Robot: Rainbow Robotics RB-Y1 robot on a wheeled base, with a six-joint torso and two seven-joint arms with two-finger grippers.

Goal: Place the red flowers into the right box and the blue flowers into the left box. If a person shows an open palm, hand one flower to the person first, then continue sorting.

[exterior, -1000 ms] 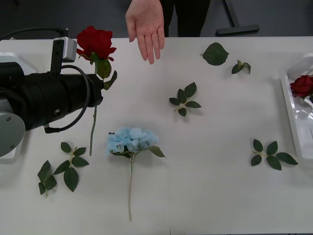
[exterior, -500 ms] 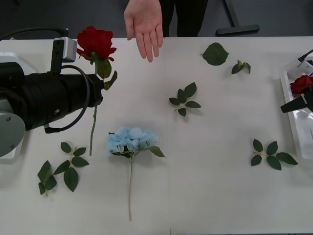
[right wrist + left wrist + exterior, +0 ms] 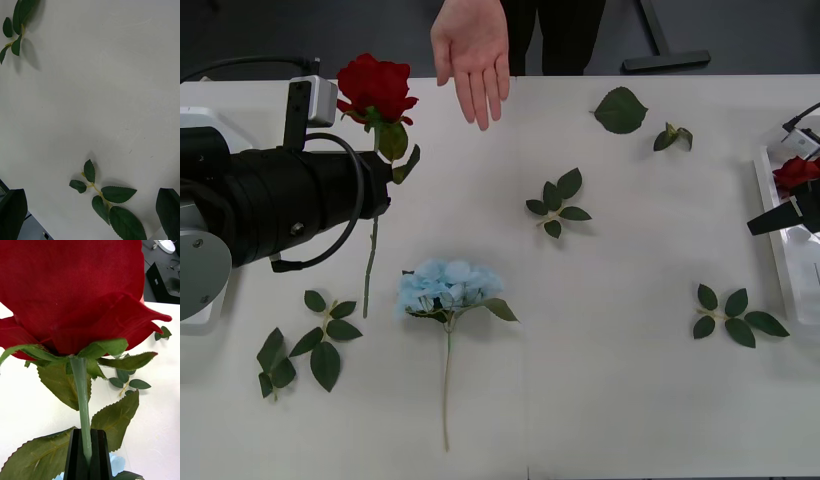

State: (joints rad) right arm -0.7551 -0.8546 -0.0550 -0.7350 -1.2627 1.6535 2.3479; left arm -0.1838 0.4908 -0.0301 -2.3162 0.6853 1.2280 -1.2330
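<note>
Handover step. The person's open palm (image 3: pixel 475 55) was held out over the far edge of the table (image 3: pixel 630 380), so the judged step in hand was to pass one flower across before sorting went on. To do it well, the left gripper (image 3: pixel 87 450) should carry its red rose (image 3: pixel 375 88) bloom-first toward the palm, keep the stem upright enough that the leaves clear the table, and let go only once the hand has the stem.

The left gripper's black fingers were closed tight on the green stem just under the bloom, the rest of the stem hanging below. The right gripper (image 3: pixel 90 210) stood wide apart and held nothing, above a leaf sprig (image 3: pixel 105 197) beside the right box (image 3: pixel 780 250); a second red rose (image 3: pixel 798 172) apparently lay in that box. One blue hydrangea (image 3: pixel 450 285) lay on the table, unsorted.
</note>
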